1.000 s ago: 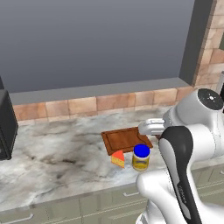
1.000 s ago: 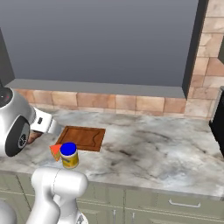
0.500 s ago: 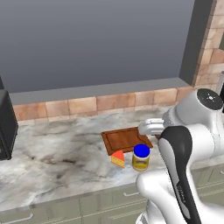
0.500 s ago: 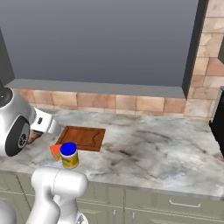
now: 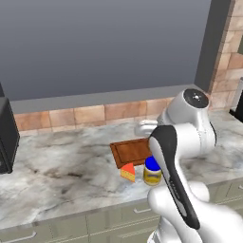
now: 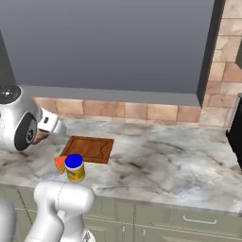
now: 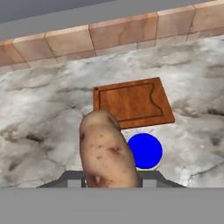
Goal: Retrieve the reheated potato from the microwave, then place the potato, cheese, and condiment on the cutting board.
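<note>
My gripper [image 7: 109, 176] is shut on the potato [image 7: 106, 151], a lumpy brown one that stands up in the hand view's lower middle. Beyond it lies the reddish-brown cutting board [image 7: 131, 103], bare on top. The condiment jar's blue lid [image 7: 145, 151] shows just right of the potato. In the left base view the cutting board [image 5: 133, 151] has the cheese wedge [image 5: 127, 172] and the condiment jar [image 5: 152, 172] at its front edge, on the counter. In the right base view the potato [image 6: 38, 137] peeks out under the hand, left of the cutting board [image 6: 89, 148], above the cheese [image 6: 60, 162] and the jar [image 6: 74, 168].
Marble counter [image 5: 61, 175] with a brick backsplash [image 5: 85, 115] and a wide dark panel above it. A black appliance [image 5: 7, 135] stands at the far left of the left base view; I cannot tell whether it is the microwave. Another dark appliance [image 6: 235, 137] is at the counter's right end.
</note>
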### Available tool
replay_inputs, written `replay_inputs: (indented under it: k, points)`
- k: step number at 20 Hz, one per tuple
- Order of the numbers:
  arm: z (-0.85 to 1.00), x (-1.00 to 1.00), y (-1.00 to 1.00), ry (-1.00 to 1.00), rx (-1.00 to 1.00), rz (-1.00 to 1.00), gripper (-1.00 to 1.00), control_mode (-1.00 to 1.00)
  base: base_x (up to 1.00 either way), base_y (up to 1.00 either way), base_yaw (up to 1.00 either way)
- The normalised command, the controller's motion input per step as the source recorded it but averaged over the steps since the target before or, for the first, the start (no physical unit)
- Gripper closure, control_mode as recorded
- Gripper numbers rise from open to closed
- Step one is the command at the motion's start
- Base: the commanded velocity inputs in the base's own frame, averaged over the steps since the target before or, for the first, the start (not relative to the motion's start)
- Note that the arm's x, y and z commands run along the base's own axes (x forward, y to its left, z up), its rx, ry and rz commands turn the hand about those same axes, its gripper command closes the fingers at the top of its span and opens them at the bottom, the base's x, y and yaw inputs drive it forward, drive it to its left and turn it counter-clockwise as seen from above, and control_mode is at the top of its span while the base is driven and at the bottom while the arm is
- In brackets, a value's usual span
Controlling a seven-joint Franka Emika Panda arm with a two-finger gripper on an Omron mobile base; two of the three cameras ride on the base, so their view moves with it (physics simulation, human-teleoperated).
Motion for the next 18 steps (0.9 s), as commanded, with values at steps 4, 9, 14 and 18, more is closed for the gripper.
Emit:
replay_inputs:
  k: [4,9,14,18]
  points:
    - [-0.19,0.61,0.14,0.17,0.00,0.00,1.00,-1.00,0.00,0.00,0.00]
    - [-0.37,0.54,0.08,0.07,0.00,0.00,1.00,-1.00,0.00,0.00,0.00]
    - [-0.45,0.55,0.12,0.04,0.00,0.00,1.00,-1.00,0.00,0.00,0.00]
    - [-0.49,0.43,0.08,0.04,0.00,0.00,1.00,-1.00,0.00,0.00,0.00]
